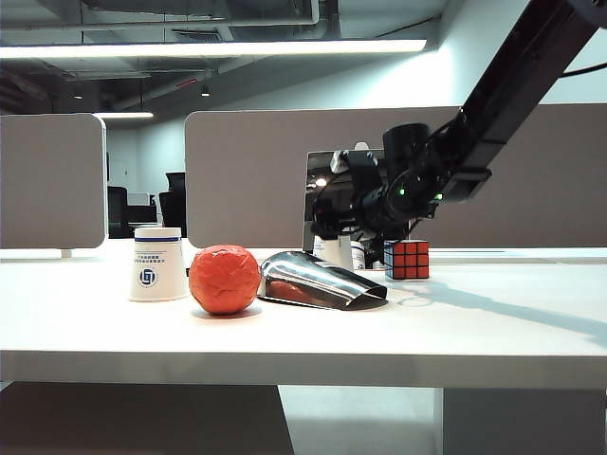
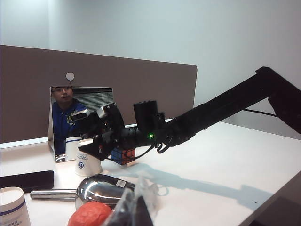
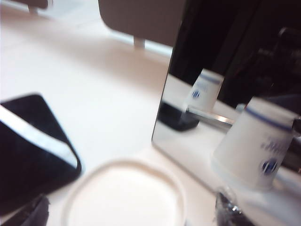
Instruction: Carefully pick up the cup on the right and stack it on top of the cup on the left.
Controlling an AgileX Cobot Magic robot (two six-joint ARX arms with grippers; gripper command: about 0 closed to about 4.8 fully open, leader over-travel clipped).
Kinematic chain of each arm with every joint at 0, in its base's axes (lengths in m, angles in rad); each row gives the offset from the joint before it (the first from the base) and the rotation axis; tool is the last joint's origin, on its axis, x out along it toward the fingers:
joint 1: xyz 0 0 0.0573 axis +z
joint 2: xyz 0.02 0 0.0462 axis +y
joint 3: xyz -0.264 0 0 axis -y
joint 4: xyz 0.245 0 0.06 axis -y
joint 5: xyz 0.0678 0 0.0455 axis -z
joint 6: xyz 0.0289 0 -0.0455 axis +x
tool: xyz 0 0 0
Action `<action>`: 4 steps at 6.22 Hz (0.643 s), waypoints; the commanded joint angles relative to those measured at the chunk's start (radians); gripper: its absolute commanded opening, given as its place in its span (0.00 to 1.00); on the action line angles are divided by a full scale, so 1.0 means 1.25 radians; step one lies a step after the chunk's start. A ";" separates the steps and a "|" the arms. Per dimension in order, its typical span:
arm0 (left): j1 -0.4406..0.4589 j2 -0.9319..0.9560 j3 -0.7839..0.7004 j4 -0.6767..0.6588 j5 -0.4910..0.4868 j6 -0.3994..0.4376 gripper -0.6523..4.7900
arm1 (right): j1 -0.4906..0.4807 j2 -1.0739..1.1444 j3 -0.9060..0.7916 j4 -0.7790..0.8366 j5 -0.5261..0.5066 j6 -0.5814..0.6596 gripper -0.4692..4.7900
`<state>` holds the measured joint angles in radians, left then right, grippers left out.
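Left cup (image 1: 158, 264): white paper, inverted, navy band near its upper end, round blue logo with lines of print too small to read. It is standing on the white table (image 1: 493, 322) at the left, just beside a red crumpled ball (image 1: 225, 279).

Right cup (image 2: 88, 157): same white paper, same blue logo, inverted, standing just in front of a small mirror (image 2: 66, 101) and near a red-faced puzzle cube (image 1: 406, 259). In the exterior view it is showing only as a sliver below the black arm.

Right gripper (image 2: 96, 136): reaching nearly level from the side at the right cup's upper part, fingers spread wide; contact cannot be told. Its wrist view is looking down on the cup's pale round base (image 3: 124, 195), close and blurred.

Left gripper (image 2: 134, 209): only a dark blurred part showing at the picture's edge; fingers pressed together.

Metal scoop (image 1: 318, 282): lying on its side beside the ball.

Both wrist views are showing a dark phone (image 2: 26, 180) on the table, and only the left one a person in blue reflected in the mirror.
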<state>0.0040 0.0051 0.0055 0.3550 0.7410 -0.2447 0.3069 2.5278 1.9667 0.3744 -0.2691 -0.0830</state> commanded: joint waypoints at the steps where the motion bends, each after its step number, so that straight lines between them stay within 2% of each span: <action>1: 0.000 0.000 0.002 0.007 -0.003 -0.002 0.11 | 0.003 0.002 0.005 0.018 -0.005 0.004 1.00; 3: 0.000 0.000 0.002 0.007 -0.003 -0.002 0.11 | 0.003 0.002 0.006 0.021 0.002 0.003 1.00; 4: 0.000 0.000 0.002 0.007 -0.003 -0.002 0.11 | 0.003 0.002 0.006 0.021 0.002 0.003 0.96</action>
<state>0.0040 0.0051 0.0055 0.3553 0.7399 -0.2447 0.3092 2.5370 1.9652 0.3832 -0.2687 -0.0830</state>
